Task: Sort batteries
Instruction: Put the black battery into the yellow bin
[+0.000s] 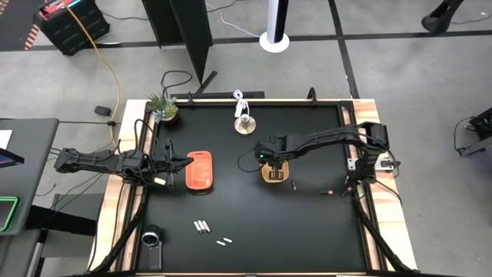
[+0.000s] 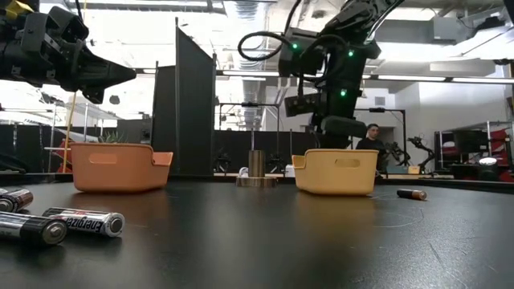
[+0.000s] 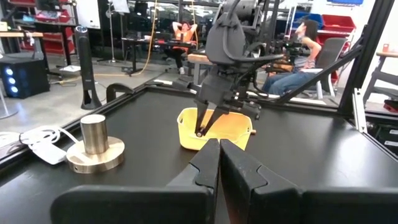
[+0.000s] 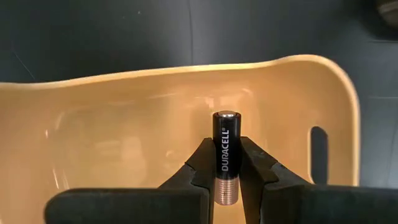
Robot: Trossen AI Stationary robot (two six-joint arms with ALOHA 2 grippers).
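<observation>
1. The right hand (image 4: 227, 180) grips a Duracell cell (image 4: 226, 155), long axis roughly level, the yellow tray (image 4: 155, 124) directly beneath.
2. Release should drop it inside.
3. The left hand (image 3: 219, 163), clenched and empty, waits beside the orange tray (image 1: 199, 170), farther off.

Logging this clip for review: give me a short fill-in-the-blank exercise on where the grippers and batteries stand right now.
1. The right gripper is shut on a black and copper cylindrical battery marked ____.
2. That battery hangs over the oblong ____ plastic tray.
3. The left gripper, its fingers ____, waits beside the oblong orange plastic tray.
4. Five whitish-silver batteries lie on the black ____.

Missing words: Duracell; yellow; shut; table
</observation>
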